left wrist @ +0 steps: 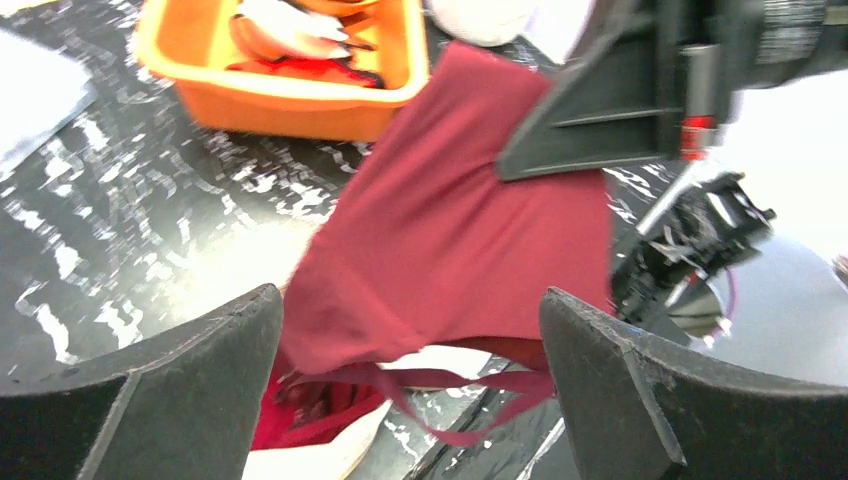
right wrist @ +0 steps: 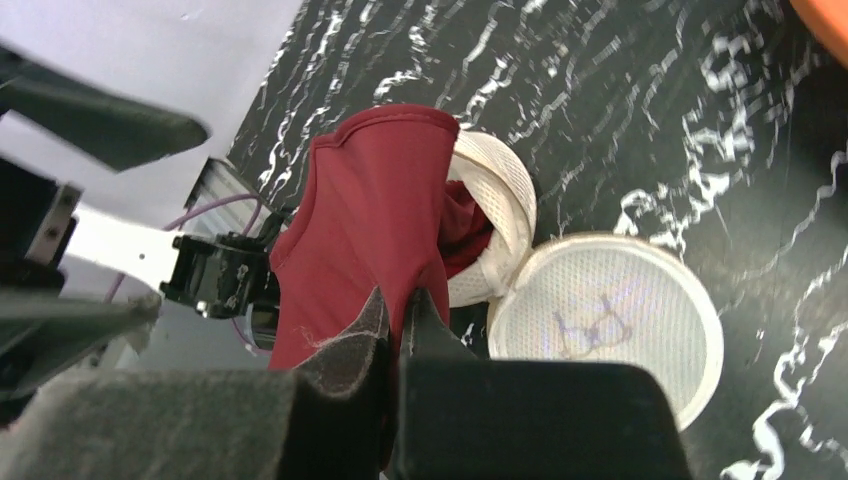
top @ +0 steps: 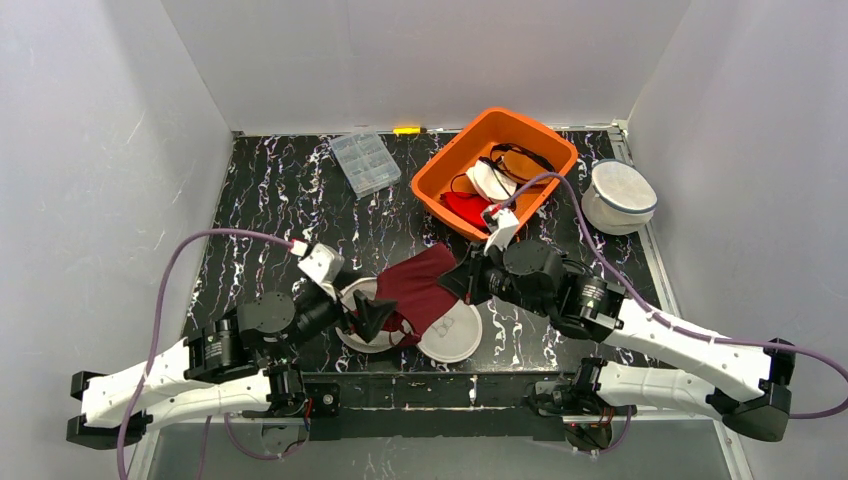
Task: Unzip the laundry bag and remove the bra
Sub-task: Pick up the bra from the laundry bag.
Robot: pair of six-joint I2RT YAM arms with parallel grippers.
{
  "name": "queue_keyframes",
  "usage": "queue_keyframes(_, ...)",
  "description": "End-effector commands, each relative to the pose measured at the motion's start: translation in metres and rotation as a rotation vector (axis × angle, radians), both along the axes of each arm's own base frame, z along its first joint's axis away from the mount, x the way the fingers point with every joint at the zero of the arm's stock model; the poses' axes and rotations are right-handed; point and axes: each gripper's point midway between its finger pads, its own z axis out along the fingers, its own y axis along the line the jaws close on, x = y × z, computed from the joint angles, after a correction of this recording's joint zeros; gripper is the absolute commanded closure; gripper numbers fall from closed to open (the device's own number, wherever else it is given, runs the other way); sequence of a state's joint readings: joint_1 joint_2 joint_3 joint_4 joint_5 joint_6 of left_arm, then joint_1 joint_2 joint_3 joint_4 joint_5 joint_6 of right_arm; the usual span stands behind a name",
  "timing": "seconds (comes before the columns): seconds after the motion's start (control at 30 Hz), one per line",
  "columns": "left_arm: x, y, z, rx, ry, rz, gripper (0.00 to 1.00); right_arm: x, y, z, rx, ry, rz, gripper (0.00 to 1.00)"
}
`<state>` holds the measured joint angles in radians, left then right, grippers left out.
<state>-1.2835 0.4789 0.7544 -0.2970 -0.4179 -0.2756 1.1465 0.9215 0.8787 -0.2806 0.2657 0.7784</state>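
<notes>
Right gripper (right wrist: 397, 305): pinched tight on an edge of the maroon bra (top: 420, 285). The bra hangs from its fingers above the white mesh laundry bag (top: 455, 338), which lies open in two round halves at the near middle of the black marbled table (top: 280, 190). Left gripper (top: 372, 318): jaws spread wide, holding nothing, just beside the bag's left half. Orange bin (top: 440, 180): behind.
</notes>
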Motion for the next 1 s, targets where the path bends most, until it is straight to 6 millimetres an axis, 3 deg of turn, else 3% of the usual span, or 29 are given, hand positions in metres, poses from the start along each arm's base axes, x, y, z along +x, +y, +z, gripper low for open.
queue_keyframes(0.0, 0.025, 0.047, -0.014, 0.08, 0.089, 0.299, 0.01, -0.009, 0.007, 0.045, -0.066, -0.231, 0.209, 0.99)
queue_keyframes(0.33, 0.03, 0.097, 0.006, -0.171, 0.109, 0.461, 0.02, -0.002, -0.011, 0.145, -0.11, -0.51, 0.251, 0.99)
queue_keyframes(0.47, 0.03, 0.115, 0.012, -0.25, 0.099, 0.491, 0.02, 0.013, -0.021, 0.181, -0.135, -0.583, 0.166, 0.99)
queue_keyframes(0.6, 0.03, 0.114, 0.01, -0.247, 0.101, 0.496, 0.02, 0.047, -0.043, 0.213, -0.171, -0.626, -0.073, 0.99)
queue_keyframes(0.7, 0.033, 0.102, 0.003, -0.19, 0.11, 0.494, 0.01, 0.076, -0.055, 0.22, -0.241, -0.623, -0.268, 0.99)
queue_keyframes(0.8, 0.036, 0.092, -0.003, -0.126, 0.124, 0.51, 0.02, 0.106, -0.049, 0.208, -0.323, -0.607, -0.343, 0.99)
queue_keyframes(0.9, 0.039, 0.088, -0.007, -0.075, 0.138, 0.54, 0.02, 0.154, -0.057, 0.192, -0.333, -0.55, -0.422, 0.99)
queue_keyframes(0.97, 0.039, 0.088, -0.01, -0.061, 0.15, 0.554, 0.02, 0.194, -0.082, 0.181, -0.291, -0.487, -0.509, 0.99)
